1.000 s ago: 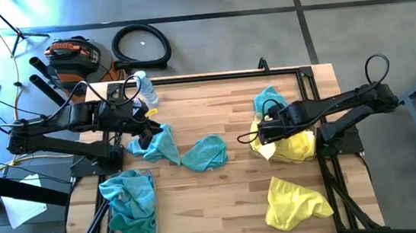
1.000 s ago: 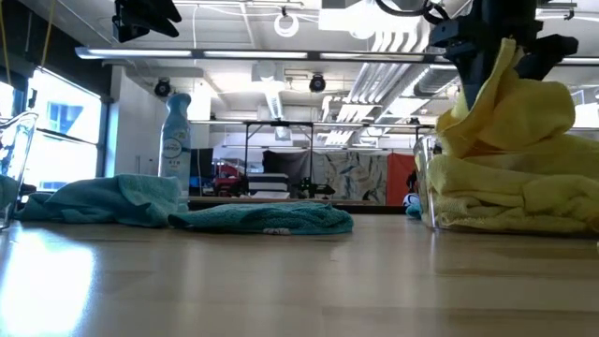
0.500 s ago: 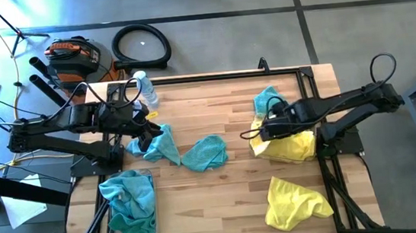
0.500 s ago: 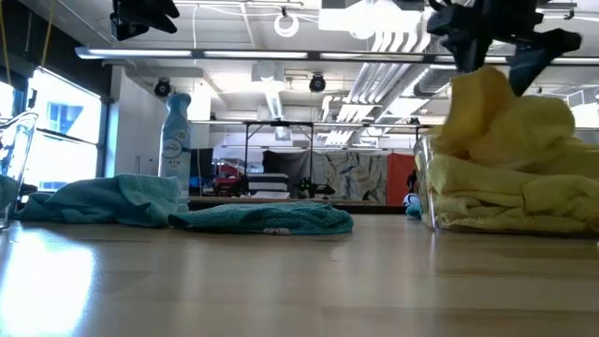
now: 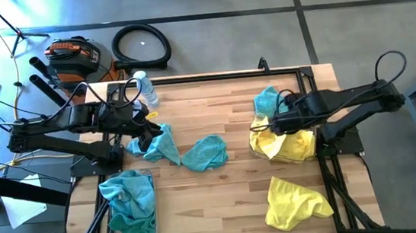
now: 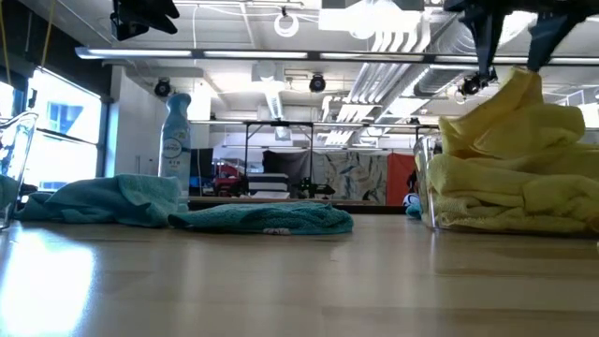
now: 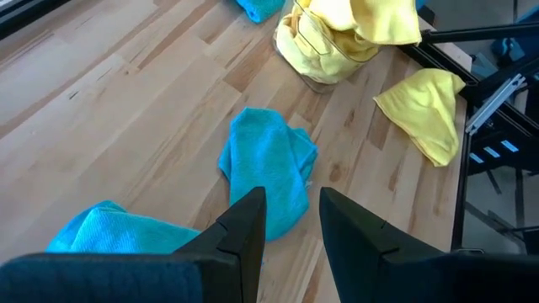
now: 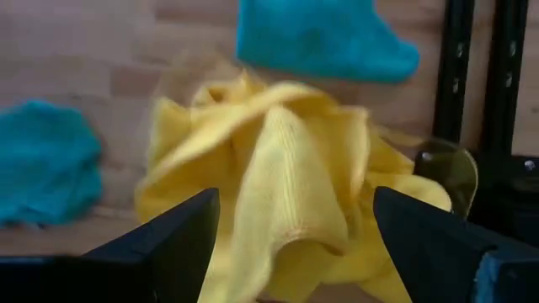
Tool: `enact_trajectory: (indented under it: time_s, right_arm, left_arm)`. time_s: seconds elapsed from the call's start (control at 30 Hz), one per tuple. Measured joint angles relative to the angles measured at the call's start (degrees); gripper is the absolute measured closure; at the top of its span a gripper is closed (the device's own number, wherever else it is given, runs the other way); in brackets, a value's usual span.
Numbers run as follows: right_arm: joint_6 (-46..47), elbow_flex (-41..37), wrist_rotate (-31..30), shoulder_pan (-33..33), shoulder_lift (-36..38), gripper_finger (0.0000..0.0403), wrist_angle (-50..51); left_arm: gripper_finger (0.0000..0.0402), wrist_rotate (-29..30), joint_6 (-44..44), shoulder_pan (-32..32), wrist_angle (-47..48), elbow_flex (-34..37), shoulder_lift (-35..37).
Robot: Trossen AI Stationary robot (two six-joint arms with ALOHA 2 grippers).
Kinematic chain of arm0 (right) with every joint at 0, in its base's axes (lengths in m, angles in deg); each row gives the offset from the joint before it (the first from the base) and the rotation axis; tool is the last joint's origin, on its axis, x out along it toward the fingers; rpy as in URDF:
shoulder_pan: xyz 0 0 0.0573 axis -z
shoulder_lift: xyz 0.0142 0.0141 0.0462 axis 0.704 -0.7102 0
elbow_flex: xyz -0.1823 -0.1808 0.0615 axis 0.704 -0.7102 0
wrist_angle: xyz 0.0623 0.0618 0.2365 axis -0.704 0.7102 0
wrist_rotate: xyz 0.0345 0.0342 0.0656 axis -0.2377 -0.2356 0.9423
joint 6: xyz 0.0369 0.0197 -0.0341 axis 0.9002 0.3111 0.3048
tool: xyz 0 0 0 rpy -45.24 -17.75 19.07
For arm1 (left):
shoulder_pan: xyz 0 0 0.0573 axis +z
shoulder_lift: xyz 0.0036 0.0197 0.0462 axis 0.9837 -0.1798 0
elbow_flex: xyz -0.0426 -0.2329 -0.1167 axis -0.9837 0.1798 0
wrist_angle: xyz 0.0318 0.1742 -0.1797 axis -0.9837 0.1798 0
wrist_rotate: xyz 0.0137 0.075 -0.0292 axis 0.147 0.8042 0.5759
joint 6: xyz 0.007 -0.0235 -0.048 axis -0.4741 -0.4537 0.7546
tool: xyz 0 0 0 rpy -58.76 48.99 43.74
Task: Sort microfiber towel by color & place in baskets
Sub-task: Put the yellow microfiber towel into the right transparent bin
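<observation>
Yellow towel point(image 5: 283, 141): dropped on the heaped right basket point(image 6: 426, 178), peak now free.
Right pincer point(image 8: 290, 231): fingers wide, risen above the heap.
Left pincer point(image 7: 290, 220): narrow gap, empty, over blue towel point(image 7: 268, 168).
Left to sort: yellow towel on tabletop point(image 5: 294, 200).

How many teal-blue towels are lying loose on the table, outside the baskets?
3. One teal-blue microfiber towel lies under the left gripper, one at the table's middle, one behind the clear plastic basket of yellow towels. Others may be hidden.
</observation>
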Motion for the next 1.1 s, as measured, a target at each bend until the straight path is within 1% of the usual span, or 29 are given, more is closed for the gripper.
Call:
enact_trajectory:
  time_s: [0.1, 0.17, 0.23, 0.3, 0.43, 0.57, 0.7, 0.9, 1.0, 1.1]
  right_arm:
    - [-0.5, 4.3, -3.5, 0.0, 0.1, 0.0091, -0.4]
    - [-2.2, 6.4, -4.3, 0.0, -0.2, 0.0091, -0.7]
    - [-3.5, 6.6, -3.5, 0.0, -0.5, 0.0091, -2.0]
    - [-3.7, 5.0, -2.0, 0.0, -0.9, 0.0091, -3.2]
    - [-1.2, -2.0, 3.7, 0.1, -1.6, 0.0091, -6.4]
    - [0.2, -12.0, 7.5, 0.2, -1.7, 0.0091, -16.5]
    - [3.3, -21.8, 7.8, 0.2, -1.7, 0.0091, -26.2]
    - [10.4, -33.2, 8.4, 0.2, -1.6, 0.0091, -34.5]
    - [12.2, -36.8, 8.8, 0.2, -1.5, 0.0091, -39.3]
    - [12.5, -38.4, 8.7, 0.2, -1.8, 0.0091, -40.8]
  left_arm:
    - [0.0300, 0.0, 0.0, 0.0, 0.0, 0.0, 0.0]
    - [0.0300, 0.1, 0.0, 0.0, 0.0, 0.0, 0.0]
    - [0.0300, 0.1, 0.0, 0.0, 0.0, 0.0, -0.2]
    - [0.0300, 0.1, 0.0, 0.0, 0.0, 0.0, -0.2]
    - [0.0300, 0.1, 0.0, 0.0, 0.0, 0.0, -0.4]
    - [0.0300, 0.4, 0.0, 0.0, 0.0, -0.1, -0.7]
    - [0.0300, 1.0, 0.0, 0.0, 0.0, -0.1, -1.3]
    - [0.0300, 1.0, 0.2, 0.0, -0.1, 0.0, -2.0]
    - [0.0300, 1.1, 0.6, 0.0, -0.2, -0.1, -2.3]
    - [0.0300, 1.1, 1.8, 0.0, -0.4, -0.1, -2.7]
